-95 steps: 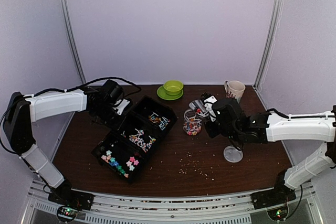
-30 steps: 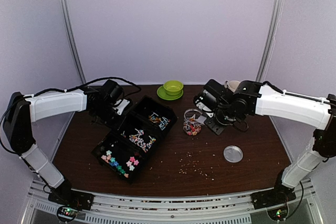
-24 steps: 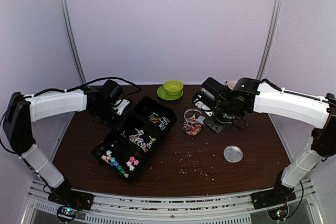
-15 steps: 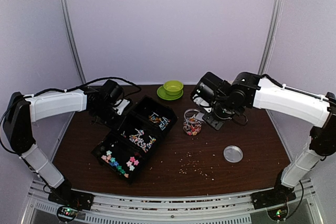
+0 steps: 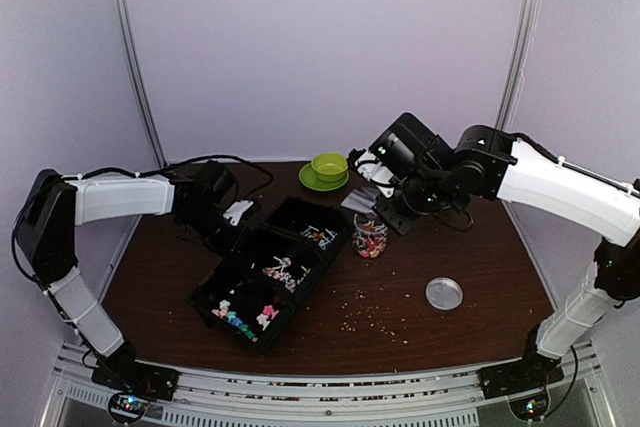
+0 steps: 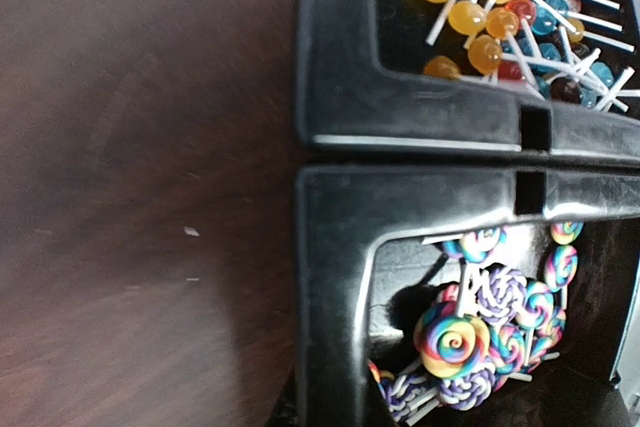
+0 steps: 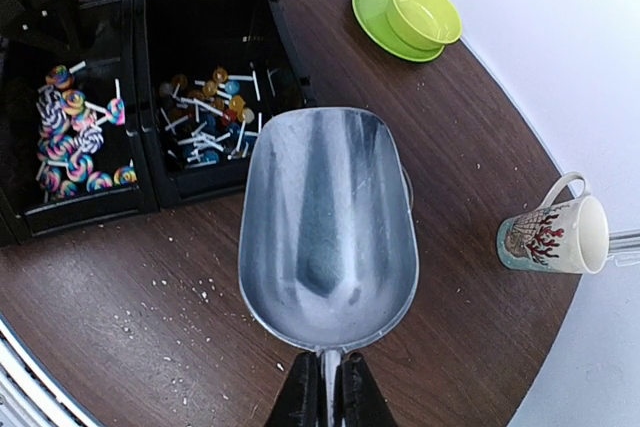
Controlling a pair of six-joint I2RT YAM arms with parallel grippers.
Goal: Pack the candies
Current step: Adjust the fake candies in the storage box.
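Right wrist view: right gripper (image 7: 327, 387) clamped on the handle of a smooth, rounded metal scoop (image 7: 328, 217). Black plastic tray (image 7: 138, 107) holds swirled candies (image 7: 70, 137). Left gripper (image 5: 238, 213) closure: cannot tell.

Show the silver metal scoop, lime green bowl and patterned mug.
Silver metal scoop (image 7: 325, 209): right wrist view, inner pan.
Lime green bowl (image 7: 427, 10): right wrist view, inner wall.
Patterned mug (image 7: 537, 238): right wrist view, outer side.

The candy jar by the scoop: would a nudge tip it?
Possibly: the jar stands upright on a small base, so a high bump could topple it. Its mouth looks open, so candies would likely spill. A low push probably just slides it.
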